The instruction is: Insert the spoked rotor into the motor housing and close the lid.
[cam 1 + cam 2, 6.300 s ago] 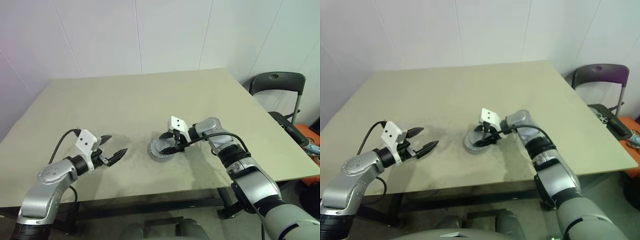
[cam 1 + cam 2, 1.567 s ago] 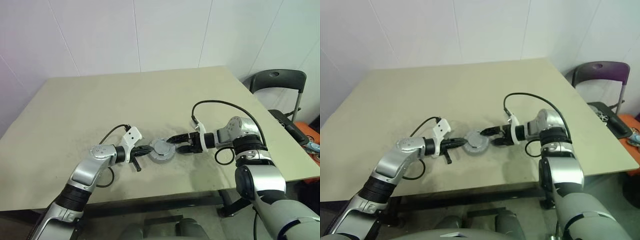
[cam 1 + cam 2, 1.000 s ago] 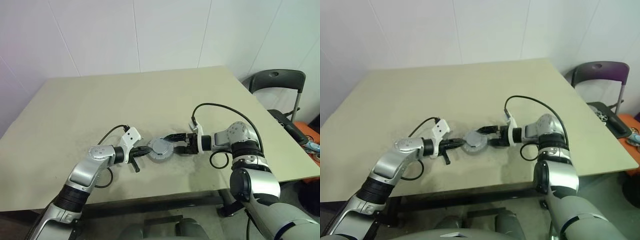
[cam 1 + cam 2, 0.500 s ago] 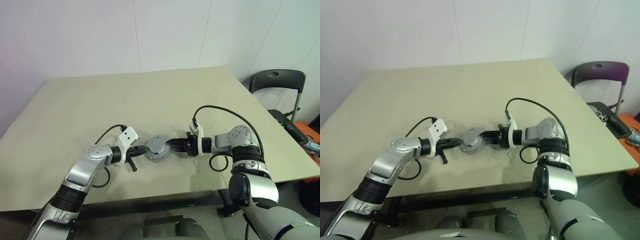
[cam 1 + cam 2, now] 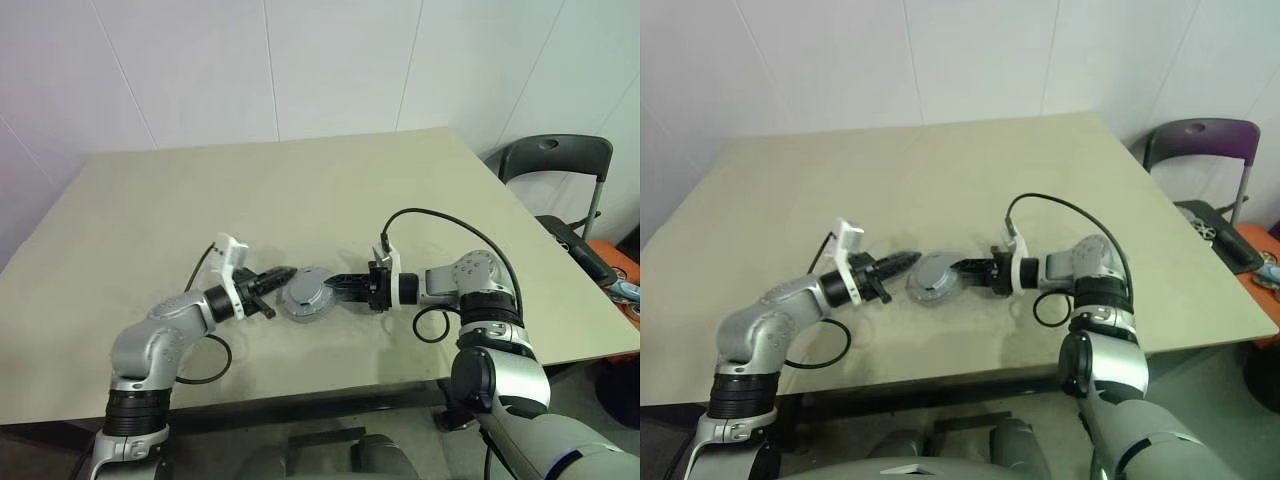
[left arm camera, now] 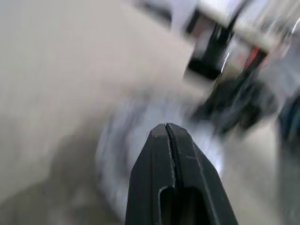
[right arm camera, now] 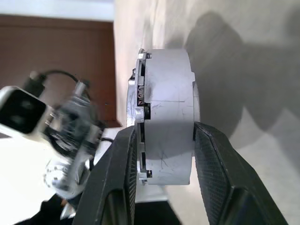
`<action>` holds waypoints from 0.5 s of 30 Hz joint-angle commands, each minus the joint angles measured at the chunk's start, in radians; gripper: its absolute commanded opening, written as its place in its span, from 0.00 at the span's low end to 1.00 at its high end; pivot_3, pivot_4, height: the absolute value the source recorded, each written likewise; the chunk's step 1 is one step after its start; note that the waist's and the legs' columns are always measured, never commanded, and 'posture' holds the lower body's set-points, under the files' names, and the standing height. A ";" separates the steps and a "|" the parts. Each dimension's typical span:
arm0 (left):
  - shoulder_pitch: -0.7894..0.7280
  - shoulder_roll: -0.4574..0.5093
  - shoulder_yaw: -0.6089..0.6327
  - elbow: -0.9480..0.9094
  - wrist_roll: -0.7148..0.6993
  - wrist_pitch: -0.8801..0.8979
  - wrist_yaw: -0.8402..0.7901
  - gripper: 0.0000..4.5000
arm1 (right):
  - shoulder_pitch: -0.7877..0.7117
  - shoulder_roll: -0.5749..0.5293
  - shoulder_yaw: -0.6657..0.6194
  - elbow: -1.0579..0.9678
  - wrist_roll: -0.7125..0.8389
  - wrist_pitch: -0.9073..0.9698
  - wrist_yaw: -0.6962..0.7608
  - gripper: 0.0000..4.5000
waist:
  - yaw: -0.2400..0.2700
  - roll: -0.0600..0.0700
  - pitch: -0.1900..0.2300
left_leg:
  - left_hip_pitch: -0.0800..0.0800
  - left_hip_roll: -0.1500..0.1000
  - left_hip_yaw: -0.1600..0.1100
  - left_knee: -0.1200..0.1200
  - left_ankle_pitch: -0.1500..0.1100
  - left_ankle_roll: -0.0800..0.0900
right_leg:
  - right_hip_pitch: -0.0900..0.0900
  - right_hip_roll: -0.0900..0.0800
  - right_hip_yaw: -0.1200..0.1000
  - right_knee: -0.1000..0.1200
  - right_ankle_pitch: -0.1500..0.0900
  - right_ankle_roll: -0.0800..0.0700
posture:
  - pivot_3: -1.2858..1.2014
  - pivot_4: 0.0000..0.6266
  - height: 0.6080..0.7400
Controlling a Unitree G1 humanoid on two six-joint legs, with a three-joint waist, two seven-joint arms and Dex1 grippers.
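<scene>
- Motor housing (image 5: 305,294) is in the middle of the near part of the beige table (image 5: 300,200), tilted, with its flat grey face turned toward the camera and the robot's left.
- In the right wrist view the motor housing (image 7: 166,117) is seen from the edge: a thick grey ring with a thinner plate, the lid (image 7: 139,117), sitting on one face; a small slot at the seam shows something copper-coloured inside.
- Right pincer (image 5: 340,288) comes from the right side and pinches the motor housing across its thickness; one finger (image 7: 213,178) presses on the ring side and the other lies against the lid side.
- Left pincer (image 5: 280,273) is on the other side of the motor housing, its two fingers pressed together into one point. The tip is just beside the upper left rim; I cannot tell if it touches.
- In the left wrist view the closed fingertips (image 6: 166,136) point at a blurred grey round shape, which is the same housing.
- A black cable (image 5: 440,225) makes a loop above the right forearm.
- A dark chair (image 5: 555,165) stands beyond the right edge of the table.
</scene>
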 commanded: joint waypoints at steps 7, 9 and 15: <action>0.138 -0.064 0.332 -0.019 -0.404 0.144 0.190 0.12 | -0.076 -0.035 -0.017 -0.057 0.099 0.005 0.035 0.31 | 0.003 0.000 0.000 | 0.000 0.000 0.000 0.001 0.000 0.000 | 0.001 0.000 0.000 0.000 0.000 0.000 | 0.52 0.00 1.00; 0.155 -0.076 0.357 -0.022 -0.486 0.160 0.229 0.26 | -0.084 -0.044 -0.010 -0.057 0.116 0.005 0.037 0.31 | 0.003 0.000 0.000 | 0.000 0.000 0.000 0.001 0.000 0.000 | 0.001 0.000 0.000 0.000 0.000 0.000 | 0.52 0.00 1.00; 0.210 -0.096 0.359 -0.010 -0.639 0.179 0.307 0.71 | -0.117 -0.063 0.002 -0.064 0.174 0.005 0.038 0.31 | 0.001 0.000 0.000 | 0.001 -0.001 0.001 0.001 0.000 0.000 | 0.002 0.000 0.000 -0.001 0.000 0.000 | 0.52 0.00 1.00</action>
